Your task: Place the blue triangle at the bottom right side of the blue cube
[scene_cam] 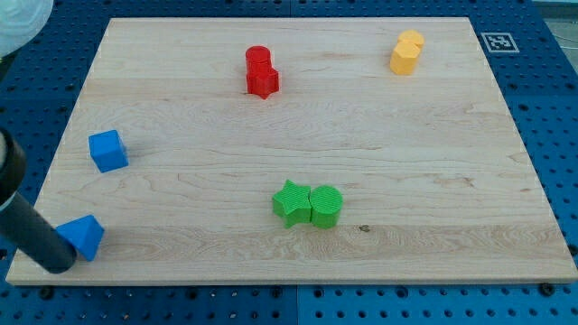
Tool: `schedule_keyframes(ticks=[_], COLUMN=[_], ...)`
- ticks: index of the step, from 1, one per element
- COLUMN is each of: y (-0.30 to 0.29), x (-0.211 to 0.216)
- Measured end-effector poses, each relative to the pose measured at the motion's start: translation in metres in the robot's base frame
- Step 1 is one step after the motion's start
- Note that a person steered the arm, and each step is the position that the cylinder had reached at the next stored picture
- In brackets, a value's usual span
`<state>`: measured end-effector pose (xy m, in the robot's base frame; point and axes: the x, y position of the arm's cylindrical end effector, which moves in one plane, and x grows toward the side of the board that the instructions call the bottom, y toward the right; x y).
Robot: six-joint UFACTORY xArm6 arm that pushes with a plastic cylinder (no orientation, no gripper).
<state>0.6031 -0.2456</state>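
the wooden board (298,135) fills most of my view, sitting on a blue pegboard (551,81) with a black-and-white marker tag (498,41) past its top right corner. i'll place everything from the blue cube (107,150), which sits near the board's left edge. my rod (23,226) comes in from the view's left, below the cube, and my tip (61,264) is down at the board's bottom left corner, touching the left side of the blue triangle (84,236). there is no gripper on this rig, so nothing to spread or pinch. the triangle lies below the cube, slightly to its left, well apart from it. to the cube's right and lower, a green star (291,201) and a green cylinder (325,205) touch side by side. up and right of the cube stand two touching red blocks (261,71). far to the right near the top, two yellow blocks (406,52) touch.
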Motion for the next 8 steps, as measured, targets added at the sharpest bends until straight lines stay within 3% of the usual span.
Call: schedule_keyframes(ticks=[1, 5, 8], y=[0.006, 0.054, 0.023], x=[-0.021, -0.039, -0.085])
